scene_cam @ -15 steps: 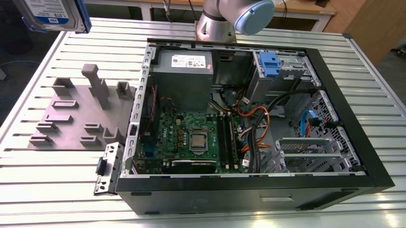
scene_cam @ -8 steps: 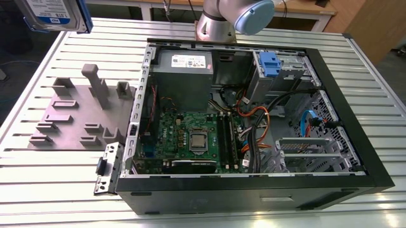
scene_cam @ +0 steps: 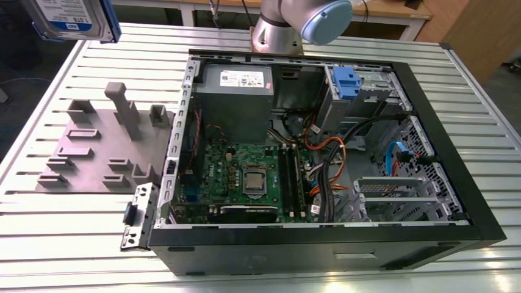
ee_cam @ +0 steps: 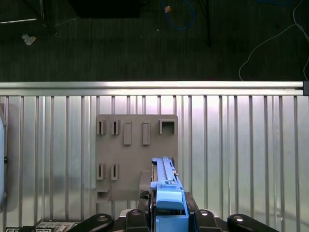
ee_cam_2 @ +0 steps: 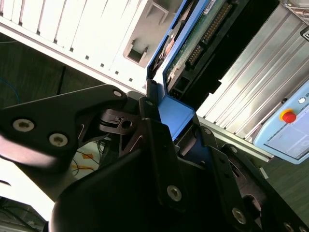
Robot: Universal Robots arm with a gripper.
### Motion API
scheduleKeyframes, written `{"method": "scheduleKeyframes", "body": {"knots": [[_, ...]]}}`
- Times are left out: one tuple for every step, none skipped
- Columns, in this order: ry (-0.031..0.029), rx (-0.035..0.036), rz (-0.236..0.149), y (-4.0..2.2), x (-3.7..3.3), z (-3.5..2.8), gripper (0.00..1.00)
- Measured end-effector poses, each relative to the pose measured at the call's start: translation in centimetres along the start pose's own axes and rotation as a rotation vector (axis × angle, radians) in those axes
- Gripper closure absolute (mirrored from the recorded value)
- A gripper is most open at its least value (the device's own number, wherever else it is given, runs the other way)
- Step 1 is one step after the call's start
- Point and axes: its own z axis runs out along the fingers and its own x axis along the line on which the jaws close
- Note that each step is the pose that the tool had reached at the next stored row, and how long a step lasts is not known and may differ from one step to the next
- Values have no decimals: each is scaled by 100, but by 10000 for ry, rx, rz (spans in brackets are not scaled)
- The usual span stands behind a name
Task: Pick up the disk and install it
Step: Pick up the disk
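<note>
The disk (scene_cam: 69,18), silver-grey with a white-and-blue label and a blue carrier, hangs high above the table at the exterior view's upper left. In the first wrist view the disk (ee_cam: 165,186) stands edge-on over the grey fixture plate (ee_cam: 130,150), with my gripper (ee_cam: 168,215) shut on its blue carrier from both sides. The second wrist view shows the black fingers (ee_cam_2: 152,121) of my gripper (ee_cam_2: 171,118) clamping the carrier. Above them is the circuit-board side of the disk (ee_cam_2: 195,41).
An open computer case (scene_cam: 456,201) lies on the slatted metal table (scene_cam: 73,226), with its motherboard (scene_cam: 244,180), grey power-supply box (scene_cam: 236,91) and a drive bay holding a small blue clip (scene_cam: 346,82). The arm's base (scene_cam: 297,24) stands behind the case. A red stop button (ee_cam_2: 288,116) sits on a light-blue pendant over the table.
</note>
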Motion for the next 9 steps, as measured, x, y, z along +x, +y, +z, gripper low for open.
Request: {"method": "scheduleKeyframes", "body": {"knots": [[0,0,2,-6,-1,0,64],[0,-1,2,-12,-1,0,64],[0,0,2,-17,-1,0,64],[0,0,2,-22,-1,0,64],[0,-1,1,-27,-1,-1,64],[0,-1,1,-30,-1,-1,64],[0,0,2,-33,-1,0,64],[0,-1,2,-36,-1,-1,64],[0,-1,2,-39,-1,-1,64]]}}
